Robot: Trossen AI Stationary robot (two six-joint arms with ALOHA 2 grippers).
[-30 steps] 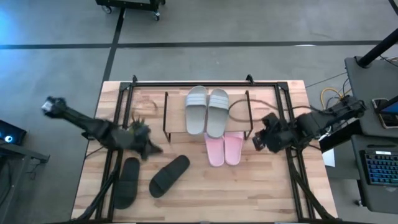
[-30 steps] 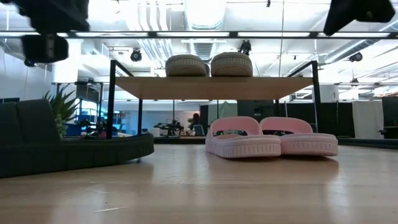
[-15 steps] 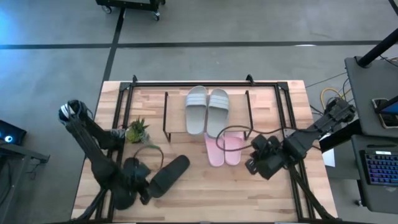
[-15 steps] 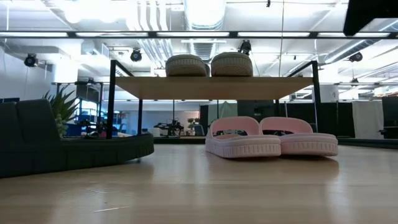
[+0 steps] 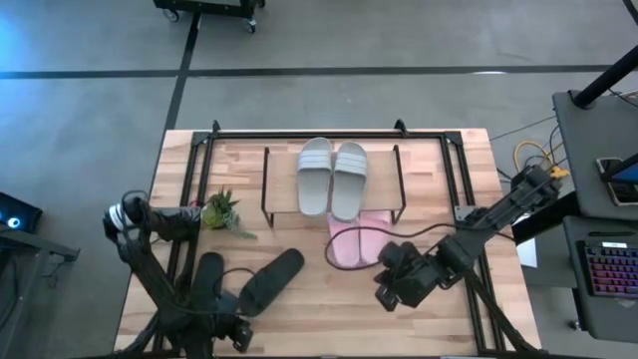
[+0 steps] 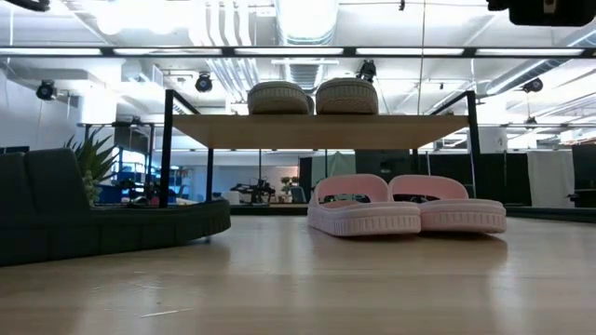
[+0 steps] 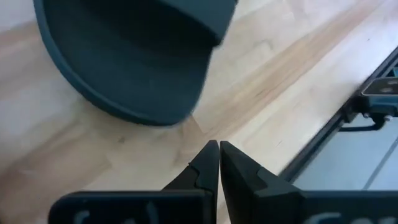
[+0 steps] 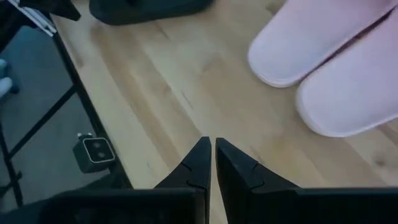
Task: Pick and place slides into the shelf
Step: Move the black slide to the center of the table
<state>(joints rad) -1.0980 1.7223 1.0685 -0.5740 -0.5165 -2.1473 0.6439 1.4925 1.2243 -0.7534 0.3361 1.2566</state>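
Note:
Two pale grey-green slides [image 5: 332, 178] lie side by side on the shelf's [image 5: 284, 204] wooden top board [image 6: 317, 130]. Two pink slides [image 5: 357, 239] rest on the table under the shelf's near edge, heels toward me in the low view [image 6: 405, 207]. Two black slides [image 5: 206, 289] [image 5: 269, 282] lie flat on the table's near left part. My left gripper [image 5: 234, 334], shut, hovers by the near edge just beyond a black slide's end [image 7: 130, 62]. My right gripper [image 5: 391, 289], shut, hangs over bare wood near the pink slides [image 8: 329, 68].
A small potted plant [image 5: 221, 211] stands left of the shelf. The black frame's rails [image 5: 179, 259] run along both table sides. Bare wood [image 5: 329, 309] lies between the black slides and my right gripper. A keyboard and desk [image 5: 608, 269] sit off the table's right.
My left arm has swung from over the plant down toward the near edge, passing the black slides. My right arm has moved from the shelf's right side toward the near edge and leftward, ending near the pink slides. No slide has moved.

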